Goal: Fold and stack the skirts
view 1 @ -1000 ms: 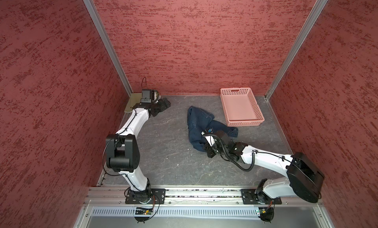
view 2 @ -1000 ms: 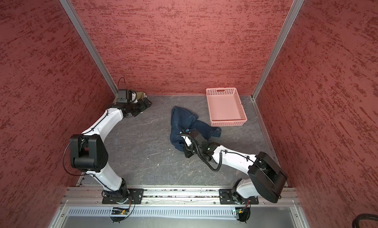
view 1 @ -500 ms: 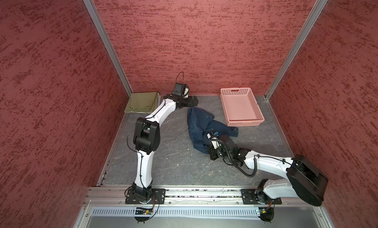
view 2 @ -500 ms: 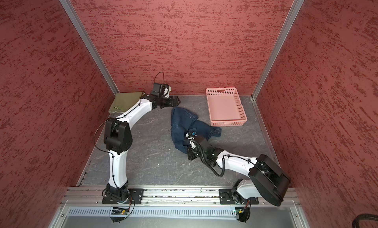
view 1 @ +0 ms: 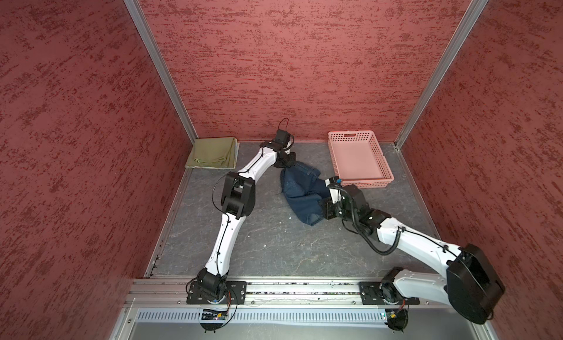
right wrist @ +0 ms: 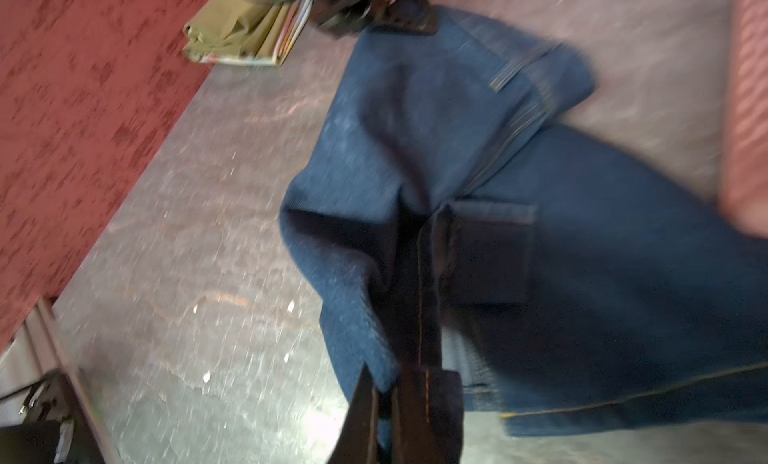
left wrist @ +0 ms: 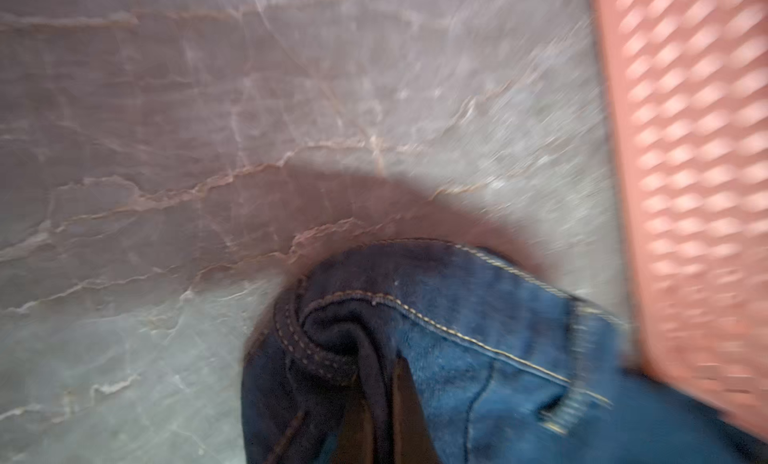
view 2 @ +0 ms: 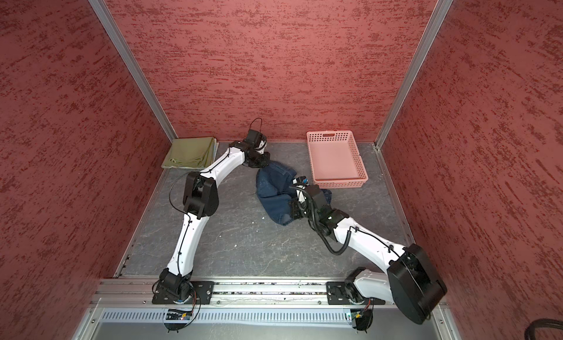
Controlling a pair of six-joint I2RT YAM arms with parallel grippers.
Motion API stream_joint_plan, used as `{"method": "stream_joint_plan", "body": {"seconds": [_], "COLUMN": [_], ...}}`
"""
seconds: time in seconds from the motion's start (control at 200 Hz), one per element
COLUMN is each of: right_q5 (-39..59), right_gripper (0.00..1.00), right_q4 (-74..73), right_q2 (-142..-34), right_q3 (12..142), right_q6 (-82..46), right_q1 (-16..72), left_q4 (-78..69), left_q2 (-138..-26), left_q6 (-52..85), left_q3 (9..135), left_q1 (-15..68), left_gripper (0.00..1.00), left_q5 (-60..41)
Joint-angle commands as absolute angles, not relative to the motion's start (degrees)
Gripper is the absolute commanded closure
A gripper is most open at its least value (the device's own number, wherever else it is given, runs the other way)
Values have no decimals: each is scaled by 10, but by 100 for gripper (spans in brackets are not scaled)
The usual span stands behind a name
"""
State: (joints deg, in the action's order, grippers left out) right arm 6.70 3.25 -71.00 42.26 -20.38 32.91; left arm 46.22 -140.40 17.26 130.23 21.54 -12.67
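The dark denim skirt [view 1: 300,192] lies rumpled mid-table on the grey marbled tabletop [view 1: 259,238], just beside the pink perforated basket [view 1: 367,183]. The left gripper [view 1: 288,163] pinches the skirt's far edge, its fingers pressed together on bunched, stitched cloth in the left wrist view. The right gripper [view 1: 324,209] is clamped on the near hem. The olive-green skirt [view 1: 213,152] sits folded in the far left corner, on top of a pale patterned cloth [right wrist: 291,37].

Pink perforated basket [view 1: 362,137] back R corner, on grey tabletop [view 1: 274,247]
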Motion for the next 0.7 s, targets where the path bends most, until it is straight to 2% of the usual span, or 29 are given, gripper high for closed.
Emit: {"method": "stream_joint_plan", "body": {"seconds": [0.0, 0.1, 0.16, 0.276, 0.436, 0.461, 0.481, 0.506, 0.526, 0.606, 0.696], "right_q5": [29, -9, -20, -46, -3, 10, 26, 43, 54, 81, 92], "right_gripper": [100, 100, 100, 100, 100, 100, 100, 100, 100, 100, 100], "right_q4": [58, 68, 66, 47, 22, 13, 5, -5, -14, -49, -65], "right_q2": [-716, -739, -754, -766, -740, -733, -730, -724, -719, -711, -713], "right_q3": [517, 607, 656, 699, 643, 625, 608, 588, 570, 512, 471], "right_q6": [-162, -123, -100, -44, -18, -21, -22, -24, -26, -38, -34], "right_q1": [289, 266, 251, 243, 242, 243, 243, 243, 246, 254, 275], "left_q4": [402, 330, 260, 68, -76, -95, -107, -109, -104, -76, -11], "left_q2": [-1302, -1225, -1166, -1020, -813, -789, -777, -762, -753, -712, -651], "left_q6": [244, 277, 296, 346, 385, 396, 404, 413, 422, 442, 427], "left_q3": [1328, 1285, 1219, 992, 620, 568, 522, 479, 451, 377, 362], "left_q1": [166, 139, 123, 97, 79, 79, 78, 76, 74, 59, 45], "left_gripper": [100, 100, 100, 100, 100, 86, 70, 45, 33, 12, 3], "left_q5": [-201, -231, -250, -282, -219, -211, -208, -201, -193, -170, -117]}}
